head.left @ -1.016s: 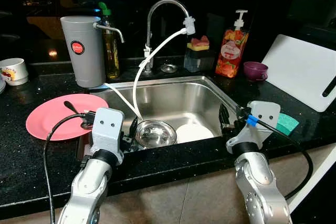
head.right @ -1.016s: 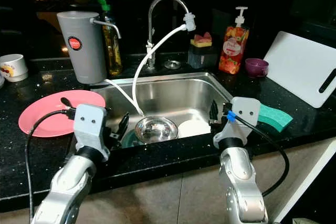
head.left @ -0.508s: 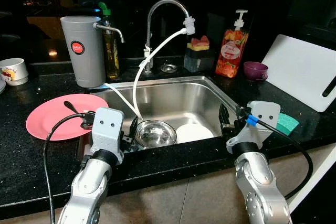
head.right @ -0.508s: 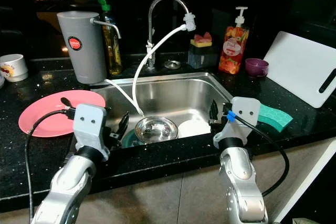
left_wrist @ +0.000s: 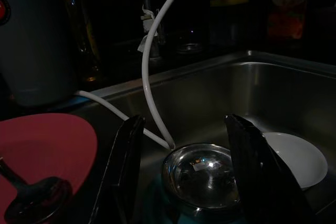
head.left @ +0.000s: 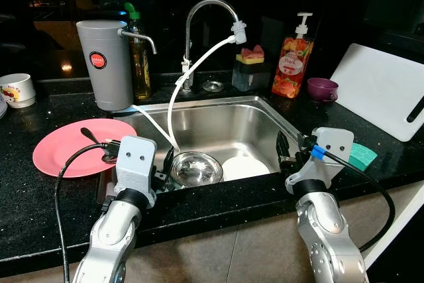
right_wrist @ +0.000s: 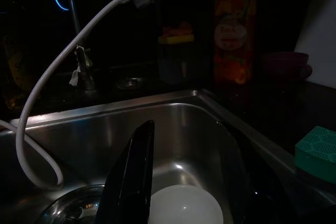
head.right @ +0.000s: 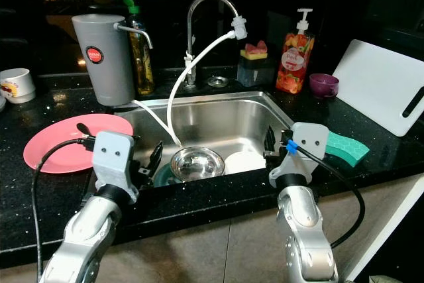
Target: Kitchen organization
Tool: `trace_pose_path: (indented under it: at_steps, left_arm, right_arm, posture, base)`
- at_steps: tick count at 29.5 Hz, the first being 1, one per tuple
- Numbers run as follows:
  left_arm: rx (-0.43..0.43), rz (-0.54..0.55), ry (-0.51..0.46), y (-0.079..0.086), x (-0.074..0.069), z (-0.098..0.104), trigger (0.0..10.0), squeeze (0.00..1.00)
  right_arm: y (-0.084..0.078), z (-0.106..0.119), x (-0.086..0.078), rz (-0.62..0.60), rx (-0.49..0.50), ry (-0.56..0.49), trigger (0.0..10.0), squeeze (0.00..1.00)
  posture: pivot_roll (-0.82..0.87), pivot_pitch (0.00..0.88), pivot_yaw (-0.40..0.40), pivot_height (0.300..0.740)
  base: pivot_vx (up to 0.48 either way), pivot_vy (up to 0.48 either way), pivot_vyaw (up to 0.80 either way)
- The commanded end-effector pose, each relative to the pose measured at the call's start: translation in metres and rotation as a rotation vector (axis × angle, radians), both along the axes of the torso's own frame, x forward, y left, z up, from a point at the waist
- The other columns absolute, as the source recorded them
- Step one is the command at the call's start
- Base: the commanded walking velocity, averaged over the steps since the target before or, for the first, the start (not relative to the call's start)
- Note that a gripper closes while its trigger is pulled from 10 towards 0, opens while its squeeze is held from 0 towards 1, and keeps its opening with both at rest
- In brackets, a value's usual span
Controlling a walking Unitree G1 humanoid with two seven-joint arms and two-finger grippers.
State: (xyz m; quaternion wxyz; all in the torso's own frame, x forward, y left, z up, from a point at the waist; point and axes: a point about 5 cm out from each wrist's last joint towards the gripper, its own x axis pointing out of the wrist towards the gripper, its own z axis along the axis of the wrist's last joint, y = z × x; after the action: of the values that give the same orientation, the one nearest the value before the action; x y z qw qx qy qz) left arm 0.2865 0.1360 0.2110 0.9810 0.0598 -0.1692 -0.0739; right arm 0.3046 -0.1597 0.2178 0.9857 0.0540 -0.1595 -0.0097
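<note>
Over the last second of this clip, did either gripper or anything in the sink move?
Nothing visibly changed. The left gripper stays open over the steel bowl, the right gripper stays open above the white plate, and the pink plate lies as before.

Black counter (head.left: 40, 197) (speckled) bears pink plate (head.left: 66, 154), green sponge (head.left: 363, 155).

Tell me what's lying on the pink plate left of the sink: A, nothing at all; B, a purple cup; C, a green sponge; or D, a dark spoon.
D: a dark spoon rests on the pink plate, while the green sponge lies on the counter to the right of the sink and the purple cup stands near the soap bottle.
</note>
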Motion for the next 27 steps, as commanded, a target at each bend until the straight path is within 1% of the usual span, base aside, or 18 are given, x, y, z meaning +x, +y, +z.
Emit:
trace_pose_path:
  at_steps: [1,27]
  left_arm:
    - [0.008,-0.007,0.007,-0.0013,0.0001,-0.0022,10.0,0.0]
    - [0.008,-0.007,0.006,-0.0012,0.0001,-0.0018,10.0,0.0]
  right_arm:
    - [-0.0011,0.0031,-0.0008,-0.007,0.004,-0.009,10.0,0.0]
    - [-0.0007,0.0029,-0.0006,-0.006,0.005,-0.008,10.0,0.0]
  posture:
    - [0.1,0.047,-0.05,0.74]
    - [0.1,0.047,-0.05,0.74]
  base:
    - [0.0,0.0,0.0]
    - [0.0,0.0,0.0]
